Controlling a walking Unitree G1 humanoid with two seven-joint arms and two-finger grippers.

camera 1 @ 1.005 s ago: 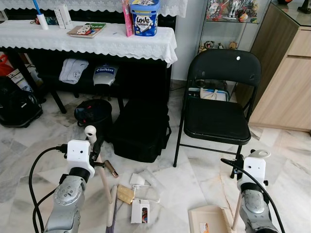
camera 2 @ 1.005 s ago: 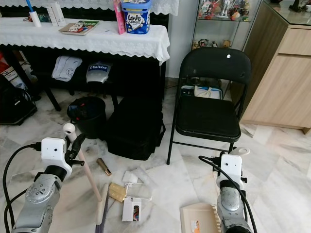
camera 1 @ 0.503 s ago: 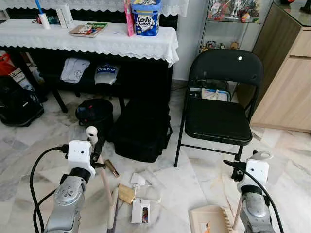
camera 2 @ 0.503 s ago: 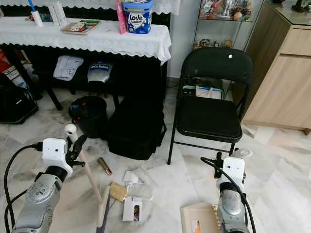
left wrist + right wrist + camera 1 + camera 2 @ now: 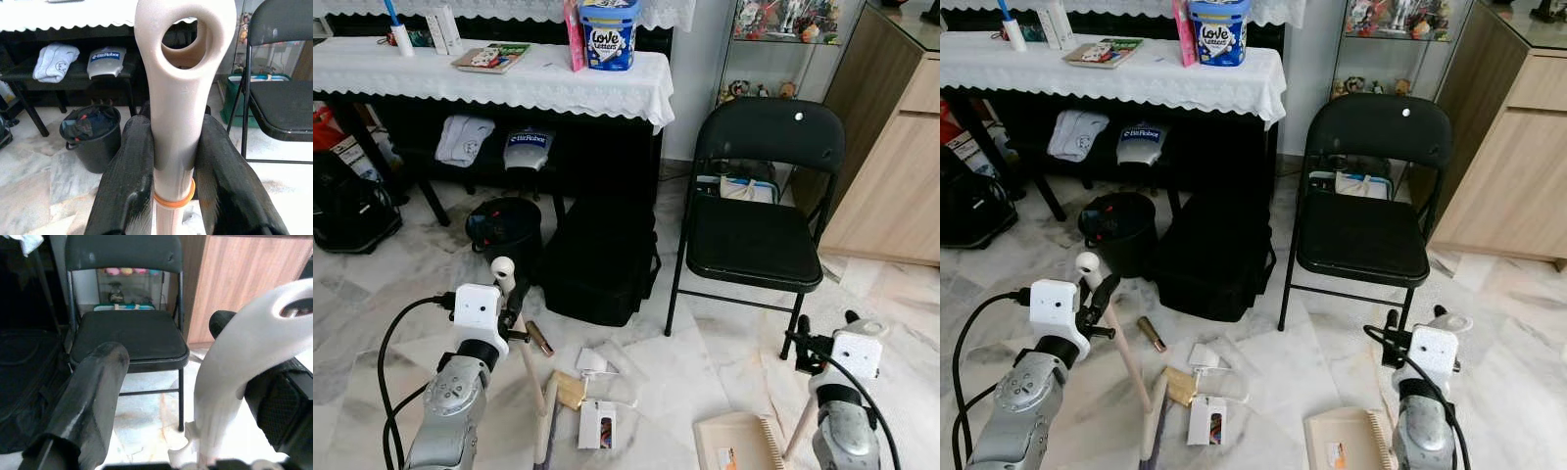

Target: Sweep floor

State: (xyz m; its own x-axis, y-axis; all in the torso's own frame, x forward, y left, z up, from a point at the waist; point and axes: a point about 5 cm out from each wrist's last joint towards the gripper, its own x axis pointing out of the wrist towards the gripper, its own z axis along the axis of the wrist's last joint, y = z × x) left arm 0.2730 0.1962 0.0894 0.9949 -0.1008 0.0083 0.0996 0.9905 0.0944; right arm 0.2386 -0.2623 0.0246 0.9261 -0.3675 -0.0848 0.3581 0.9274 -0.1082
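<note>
Since a second ago my right arm has shifted and turned a little, carrying the dustpan handle (image 5: 803,423) with it, while my left arm has barely shifted. My left pincer (image 5: 171,161) is pinching the broom handle (image 5: 177,83) just below its hanging loop, both fingers (image 5: 128,176) pressed against the cream shaft. The broom slants down to its head on the marble floor (image 5: 372,323), just beside the litter: a yellow wrapper (image 5: 567,390), a small white carton (image 5: 596,425), a crumpled paper (image 5: 590,363) and a brown tube (image 5: 538,339).

My right pincer (image 5: 166,382) has one finger touching the white handle and the other standing off from it, so I judge that hold loose. The dustpan (image 5: 734,443) lies flat on the floor, well apart from the litter.

If the handle slips, the pan could twist or drop. A hard sweep could scatter the light paper under the folding chair (image 5: 754,235) or against the black bag (image 5: 602,264), and the broom could knock the bin (image 5: 504,227).
</note>
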